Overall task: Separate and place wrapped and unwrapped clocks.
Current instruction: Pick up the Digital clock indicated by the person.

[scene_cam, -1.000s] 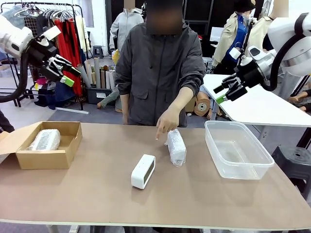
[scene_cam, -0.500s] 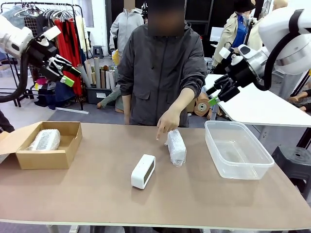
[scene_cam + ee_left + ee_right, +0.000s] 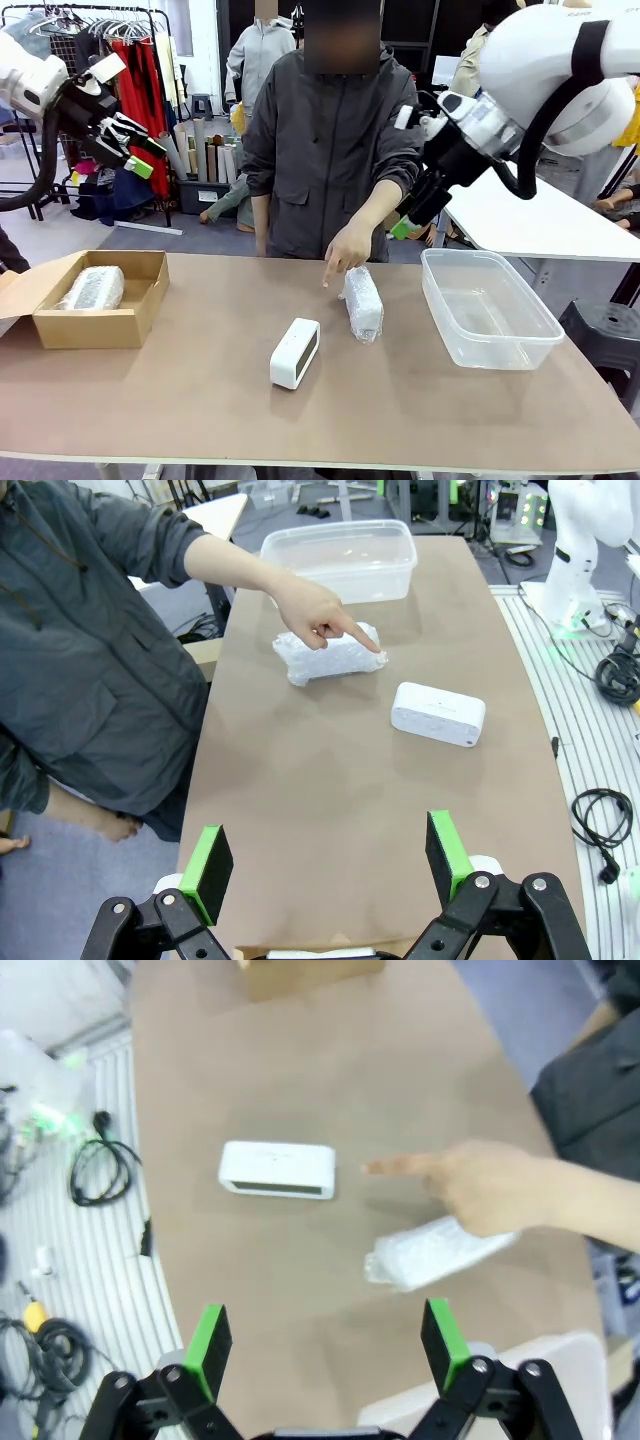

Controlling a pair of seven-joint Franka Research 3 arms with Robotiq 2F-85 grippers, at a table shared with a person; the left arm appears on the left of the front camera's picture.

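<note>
Front camera faces across the table (image 3: 200, 420); 2 wrist cameras, apparently high, overlook it.

**Count of items on the bench (image 3: 200, 400).** Wrapped clocks, two: one wrapped clock (image 3: 363, 303) just below the right pincer (image 3: 408, 220), the other wrapped clock (image 3: 92, 288) in the box (image 3: 95, 328) beneath the left pincer (image 3: 145, 155). Bare clock (image 3: 295, 353), one, lying between the pincers and nearer the right. Box, one. Tub (image 3: 497, 352), one, below the right pincer. Pincers, two. Pointing hand (image 3: 345, 258), one.
</note>
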